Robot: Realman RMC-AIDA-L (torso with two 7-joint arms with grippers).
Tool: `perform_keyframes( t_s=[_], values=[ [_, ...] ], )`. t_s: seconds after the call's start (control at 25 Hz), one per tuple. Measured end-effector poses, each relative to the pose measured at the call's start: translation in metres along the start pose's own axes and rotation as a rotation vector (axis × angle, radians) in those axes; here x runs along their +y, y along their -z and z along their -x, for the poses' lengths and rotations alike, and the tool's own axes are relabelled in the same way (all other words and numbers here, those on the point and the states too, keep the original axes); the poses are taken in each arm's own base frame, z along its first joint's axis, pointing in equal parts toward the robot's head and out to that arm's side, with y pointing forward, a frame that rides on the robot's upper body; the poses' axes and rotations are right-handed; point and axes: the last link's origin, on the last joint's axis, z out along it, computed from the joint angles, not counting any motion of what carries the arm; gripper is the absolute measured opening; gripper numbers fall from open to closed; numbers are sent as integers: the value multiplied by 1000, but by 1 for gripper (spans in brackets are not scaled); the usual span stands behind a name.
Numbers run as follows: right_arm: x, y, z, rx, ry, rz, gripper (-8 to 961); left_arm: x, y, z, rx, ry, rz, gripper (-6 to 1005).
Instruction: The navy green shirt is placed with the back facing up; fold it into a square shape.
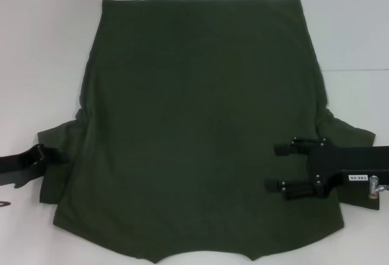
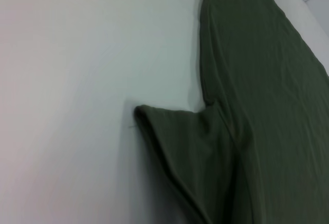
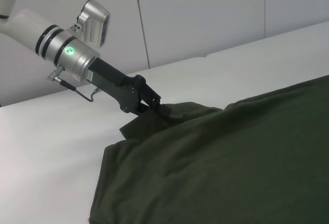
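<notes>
Head view: navy green shirt (image 1: pixel 200 125) spread flat, back up, over a white table (image 1: pixel 42 46), hem at the far edge, neckline notch at the near edge, both short sleeves out to the sides; left gripper (image 1: pixel 51 154) reaching in from the left edge onto the left sleeve, black fingers closing at the sleeve's hem; right gripper (image 1: pixel 281 168) reaching in from the right, over the shirt body beside the right sleeve, two black fingers spread wide and parallel, nothing between them.

Left wrist view: left sleeve (image 2: pixel 190 147) lying on the white surface, outer edge lifted slightly into a fold; long side seam of the shirt running away beyond it; own fingers out of view.

Right wrist view: across the shirt, left gripper (image 3: pixel 157 106) on its silver wrist with a green light, fingers closing on the far sleeve's edge, cloth bunched and raised there; right arm's own fingers not visible.
</notes>
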Motion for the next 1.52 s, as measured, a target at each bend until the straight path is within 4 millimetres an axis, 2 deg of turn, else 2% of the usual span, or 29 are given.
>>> perform_keyframes(
  t_s=[0.08,0.28,0.52,0.72,0.92,1.28,1.32,1.52],
  values=[
    [0,1,0,0,-1,-2,941,1,0,0,-2,-2,1,320],
    [0,1,-1,-1,-3,-5,941,2,-1,0,-4,-3,2,97],
    [0,2,-2,-1,-5,-6,942,1,-1,-1,-3,-1,2,7],
    [0,2,-3,-2,-6,-7,942,5,3,-12,12,-23,0,7],
    [1,3,-4,-2,-10,-9,942,15,12,-34,12,-78,-10,6],
    [1,4,-7,1,-17,-18,942,48,21,-73,-43,-203,-56,6],
    [1,4,-8,1,-18,-18,942,56,25,-81,-57,-224,-62,6],
    [2,4,-10,2,-25,-20,941,75,28,-95,-96,-273,-83,7]
  ],
)
